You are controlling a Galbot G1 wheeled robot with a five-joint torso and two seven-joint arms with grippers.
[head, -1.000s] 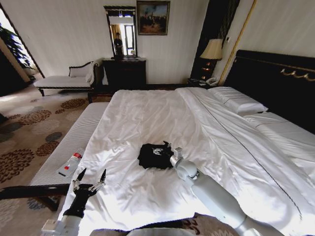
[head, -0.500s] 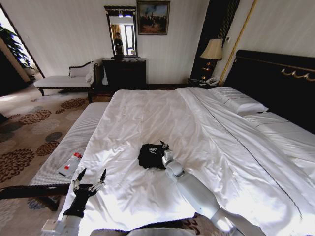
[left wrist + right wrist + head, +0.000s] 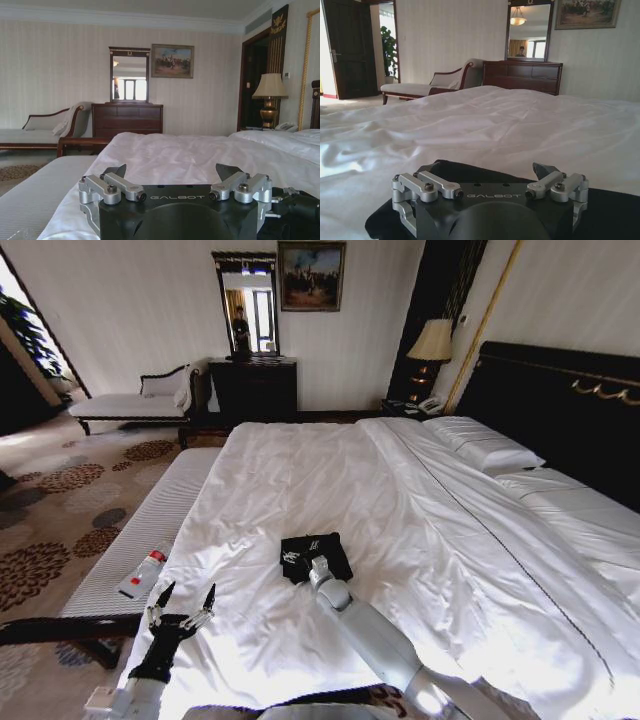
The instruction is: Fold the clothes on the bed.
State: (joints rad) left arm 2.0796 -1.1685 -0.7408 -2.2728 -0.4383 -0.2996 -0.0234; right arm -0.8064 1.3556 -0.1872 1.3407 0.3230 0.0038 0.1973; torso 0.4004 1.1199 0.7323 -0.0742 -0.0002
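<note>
White bed (image 3: 300,470) bears black clothes (image 3: 315,552), right gripper (image 3: 318,565) seemingly touching.

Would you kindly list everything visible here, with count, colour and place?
Folded T-shirt: one, black with white lettering, mid-bed.
Large bed: one, white sheets, dark headboard at right.
Pillows: two, white, by headboard.
Striped bench: one, grey, left of bed.
Small bottle: one, white and red, on bench.
Wooden dresser: one, dark, far wall, under mirror.
Chaise: one, pale, far left.
Table lamp: one, cream shade, by headboard.
Right gripper: over the T-shirt, fingers open.
Left gripper: near bed corner, fingers open.
</note>
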